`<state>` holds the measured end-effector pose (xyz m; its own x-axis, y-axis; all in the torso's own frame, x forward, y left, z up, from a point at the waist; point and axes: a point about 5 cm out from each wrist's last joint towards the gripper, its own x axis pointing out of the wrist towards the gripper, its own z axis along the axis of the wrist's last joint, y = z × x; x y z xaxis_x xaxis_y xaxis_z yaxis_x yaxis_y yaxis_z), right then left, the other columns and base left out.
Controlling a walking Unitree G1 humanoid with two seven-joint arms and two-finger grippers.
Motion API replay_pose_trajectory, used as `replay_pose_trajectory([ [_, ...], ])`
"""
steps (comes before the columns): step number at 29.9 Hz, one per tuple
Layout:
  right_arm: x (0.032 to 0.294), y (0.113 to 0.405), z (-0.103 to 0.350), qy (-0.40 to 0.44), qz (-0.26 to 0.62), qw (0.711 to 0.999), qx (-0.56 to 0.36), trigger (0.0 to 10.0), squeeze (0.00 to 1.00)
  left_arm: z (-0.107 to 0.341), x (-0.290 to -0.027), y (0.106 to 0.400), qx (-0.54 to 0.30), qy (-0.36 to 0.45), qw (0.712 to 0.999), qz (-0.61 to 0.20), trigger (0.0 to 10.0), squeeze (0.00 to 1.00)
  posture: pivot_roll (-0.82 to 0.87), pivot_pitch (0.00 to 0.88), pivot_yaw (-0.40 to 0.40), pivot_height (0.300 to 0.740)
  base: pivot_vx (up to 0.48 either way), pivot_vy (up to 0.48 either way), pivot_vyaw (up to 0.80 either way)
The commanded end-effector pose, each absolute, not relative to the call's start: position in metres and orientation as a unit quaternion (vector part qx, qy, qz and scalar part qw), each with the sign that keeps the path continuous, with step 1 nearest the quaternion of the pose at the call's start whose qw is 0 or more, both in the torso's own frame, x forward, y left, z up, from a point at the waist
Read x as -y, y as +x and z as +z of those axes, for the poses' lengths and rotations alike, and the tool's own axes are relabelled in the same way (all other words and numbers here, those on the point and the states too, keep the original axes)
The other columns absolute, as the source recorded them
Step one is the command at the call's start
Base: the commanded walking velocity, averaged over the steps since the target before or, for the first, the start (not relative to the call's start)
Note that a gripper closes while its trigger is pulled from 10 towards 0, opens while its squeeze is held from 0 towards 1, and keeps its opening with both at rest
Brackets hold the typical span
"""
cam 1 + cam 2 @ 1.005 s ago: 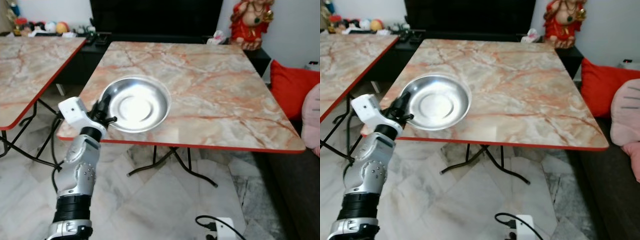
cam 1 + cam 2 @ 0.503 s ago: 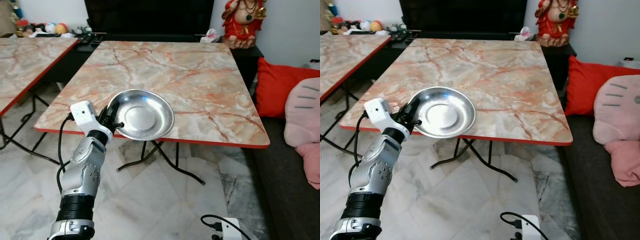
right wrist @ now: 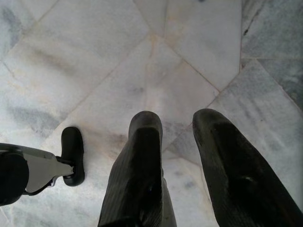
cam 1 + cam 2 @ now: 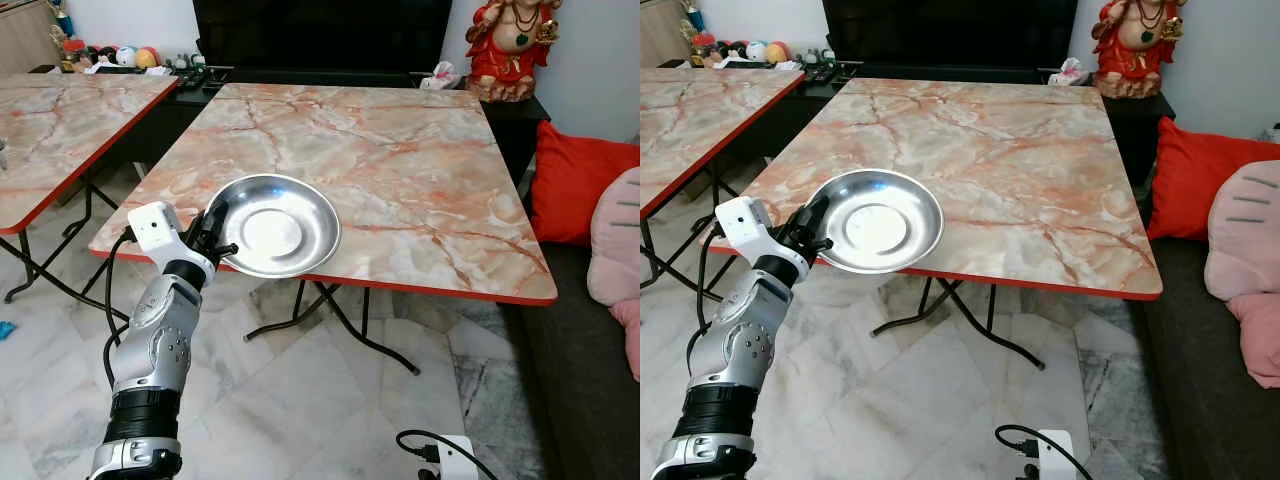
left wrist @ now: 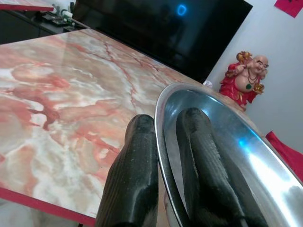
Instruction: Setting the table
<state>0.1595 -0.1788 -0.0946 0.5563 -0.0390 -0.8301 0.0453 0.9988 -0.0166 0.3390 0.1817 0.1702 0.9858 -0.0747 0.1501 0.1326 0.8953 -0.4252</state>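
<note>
A round steel plate (image 4: 275, 225) hangs level over the front-left edge of the marble table (image 4: 400, 150). Part of it juts out past the table's red rim. My left gripper (image 4: 215, 235) is shut on the plate's near-left rim, reaching up from below the table edge. In the left wrist view the two black fingers (image 5: 139, 142) pinch the thin rim of the plate (image 5: 227, 142), one finger above it and one beneath. My right gripper (image 3: 175, 123) hangs idle over the grey marble floor, open with nothing between its fingers.
A second marble table (image 4: 60, 120) stands to the left across a narrow gap. A dark sofa with a red cushion (image 4: 580, 180) and a pink cushion (image 4: 615, 250) lines the right side. A black TV (image 4: 320, 35) and a red statue (image 4: 515, 45) stand behind. The white housing on my right gripper hangs above the floor.
The whole view has shifted as the camera moved. The plate stays pinched in my left gripper and now overhangs the table's front edge more than a second ago.
</note>
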Motion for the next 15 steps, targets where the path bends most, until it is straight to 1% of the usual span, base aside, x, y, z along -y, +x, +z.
replay_pose_trajectory([
  [1, 0.1783, 0.1584, -0.0953, 0.005, -0.025, 0.880, -0.474, 10.0, 0.00, 0.1738, -0.1821, 0.3404, 0.067, -0.222, 0.971, -0.058, 10.0, 0.00, 0.12, 0.000, 0.006, 0.740, 0.000, 0.000, -0.77],
  [3, 0.1784, 0.1585, -0.0952, 0.005, -0.025, 0.880, -0.474, 10.0, 0.00, 0.1733, -0.1817, 0.3405, 0.066, -0.220, 0.971, -0.059, 10.0, 0.00, 0.12, 0.000, 0.005, 0.740, 0.000, 0.000, -0.68],
  [15, 0.1795, 0.1592, -0.0947, 0.000, -0.023, 0.882, -0.471, 10.0, 0.00, 0.1726, -0.1769, 0.3396, 0.066, -0.223, 0.970, -0.065, 10.0, 0.00, 0.12, 0.000, -0.002, 0.740, 0.257, 0.000, 0.00],
])
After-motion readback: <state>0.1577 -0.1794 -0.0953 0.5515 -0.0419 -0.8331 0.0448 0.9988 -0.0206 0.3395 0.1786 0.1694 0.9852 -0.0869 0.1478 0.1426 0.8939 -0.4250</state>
